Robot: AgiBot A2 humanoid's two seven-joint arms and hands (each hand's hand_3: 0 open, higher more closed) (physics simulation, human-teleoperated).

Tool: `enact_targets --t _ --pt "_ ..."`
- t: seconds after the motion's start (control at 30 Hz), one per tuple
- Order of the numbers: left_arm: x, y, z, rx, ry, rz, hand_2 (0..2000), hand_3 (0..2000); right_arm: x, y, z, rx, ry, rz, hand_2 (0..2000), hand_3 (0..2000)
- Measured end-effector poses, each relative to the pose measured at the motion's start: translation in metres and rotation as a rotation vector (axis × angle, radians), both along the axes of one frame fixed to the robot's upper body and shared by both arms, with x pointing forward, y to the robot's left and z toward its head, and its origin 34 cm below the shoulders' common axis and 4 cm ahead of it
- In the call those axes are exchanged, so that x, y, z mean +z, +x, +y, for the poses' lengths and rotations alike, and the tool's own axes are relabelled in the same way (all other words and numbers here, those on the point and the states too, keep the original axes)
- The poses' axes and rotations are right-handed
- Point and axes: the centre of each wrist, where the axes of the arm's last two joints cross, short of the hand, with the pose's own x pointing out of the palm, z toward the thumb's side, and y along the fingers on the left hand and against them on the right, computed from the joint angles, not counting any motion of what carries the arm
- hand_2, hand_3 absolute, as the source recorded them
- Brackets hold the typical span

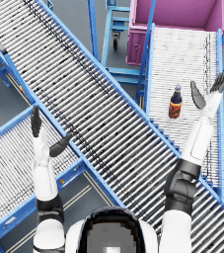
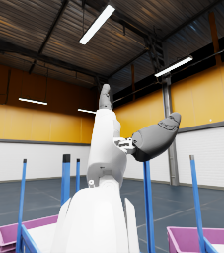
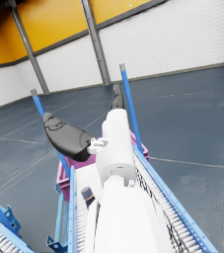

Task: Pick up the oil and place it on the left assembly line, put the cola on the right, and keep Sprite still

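Dark cola bottle [image 1: 175,102] stands upright just beside the right hand's [image 1: 209,95] wide, empty fingers [image 1: 221,81]; a sideways brush from them could topple it onto the rollers [image 1: 182,54]

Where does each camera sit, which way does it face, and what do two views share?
Head view: on the head, facing steeply down at the conveyors; shows both arms, left hand, right hand.
Left wrist view: on the left forearm, tilted up at ceiling and yellow wall; shows forearm and left hand.
Right wrist view: on the right forearm, facing across the floor to the far wall; shows forearm and right hand.
Shared: head and right wrist views both show the dark bottle on the right conveyor.
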Motion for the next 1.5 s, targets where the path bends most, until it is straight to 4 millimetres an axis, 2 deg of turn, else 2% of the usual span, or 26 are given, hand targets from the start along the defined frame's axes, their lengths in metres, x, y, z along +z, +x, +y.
enact_targets --t 0.1,0.2,0.33,0.43,0.6,0.87,1.5 --pt "0.001 0.001 0.001 0.002 -0.003 0.000 0 0 0.021 -0.024 0.019 0.012 -0.122 -0.137 0 0" --pt "0.002 0.003 0.000 -0.001 -0.004 0.001 0 0 0.030 -0.047 0.037 0.032 -0.196 -0.232 0 0" --pt "0.003 0.009 -0.001 -0.006 -0.004 0.010 0 0 0.027 -0.070 0.055 0.062 -0.259 -0.297 0 0" --pt "0.004 0.012 -0.001 -0.006 -0.007 0.013 0 0 0.015 -0.088 0.072 0.102 -0.305 -0.318 0 0" --pt "0.003 0.013 -0.001 -0.006 -0.011 0.018 0 0 -0.002 -0.108 0.087 0.144 -0.337 -0.321 0 0" --pt "-0.004 0.012 -0.003 -0.021 -0.015 0.042 0 0 -0.016 -0.119 0.096 0.189 -0.342 -0.302 0 0" --pt "-0.091 -0.001 -0.024 -0.261 -0.078 0.458 0 0 -0.078 -0.142 0.124 0.607 -0.214 -0.065 0 0"
